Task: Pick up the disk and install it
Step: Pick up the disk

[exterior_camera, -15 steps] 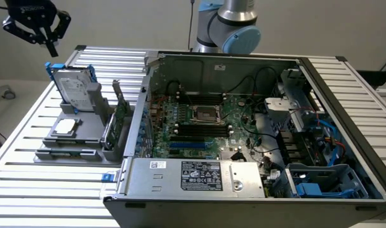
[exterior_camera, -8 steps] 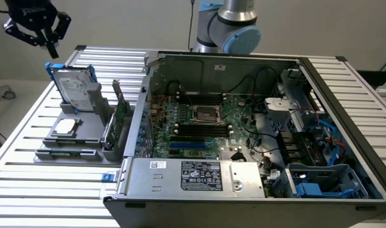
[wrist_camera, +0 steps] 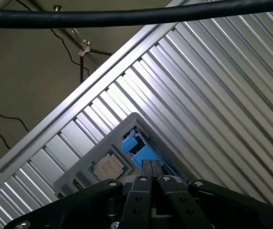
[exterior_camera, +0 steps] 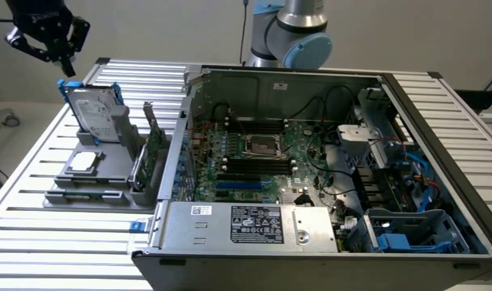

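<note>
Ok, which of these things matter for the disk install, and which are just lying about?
In the job:
- disk, standing upright, not held
- gripper, shut, over the disk
- open computer case

Lying about:
- chip
- green card

In the exterior view the arm (exterior_camera: 299,36) runs off the upper edge. The gripper (exterior_camera: 65,65) is also cut there, so its wrist is out of sight. The disk (exterior_camera: 96,112) stands in a grey holder (exterior_camera: 108,174) that hides its lower end. The case (exterior_camera: 311,270) is cut by the lower edge, and its label (exterior_camera: 257,224) is too small to read. In the wrist view the fingers (wrist_camera: 149,168) cover part of the disk.
</note>
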Motion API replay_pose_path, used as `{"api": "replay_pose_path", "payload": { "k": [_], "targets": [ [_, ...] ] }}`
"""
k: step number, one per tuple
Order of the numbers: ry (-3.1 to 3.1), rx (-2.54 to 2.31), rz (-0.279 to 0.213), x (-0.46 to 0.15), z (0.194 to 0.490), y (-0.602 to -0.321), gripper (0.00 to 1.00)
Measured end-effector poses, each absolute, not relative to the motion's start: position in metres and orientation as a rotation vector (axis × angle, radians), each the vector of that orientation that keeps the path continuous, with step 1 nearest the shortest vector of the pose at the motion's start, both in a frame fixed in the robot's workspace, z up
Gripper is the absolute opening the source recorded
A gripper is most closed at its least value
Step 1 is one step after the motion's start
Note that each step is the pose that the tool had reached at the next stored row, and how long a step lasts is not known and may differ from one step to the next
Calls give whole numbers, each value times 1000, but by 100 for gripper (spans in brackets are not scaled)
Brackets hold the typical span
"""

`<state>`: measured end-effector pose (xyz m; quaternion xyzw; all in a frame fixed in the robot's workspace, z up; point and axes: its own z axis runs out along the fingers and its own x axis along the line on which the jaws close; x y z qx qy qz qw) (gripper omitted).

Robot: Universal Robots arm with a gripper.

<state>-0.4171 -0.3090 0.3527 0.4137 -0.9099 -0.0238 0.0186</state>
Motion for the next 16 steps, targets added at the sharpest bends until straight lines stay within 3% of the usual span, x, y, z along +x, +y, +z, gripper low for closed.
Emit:
{"api": "replay_pose_path", "payload": {
  "k": [16],
  "targets": [
    [-2604,1677,-64,-417,352,-309,11]
  ]
}}
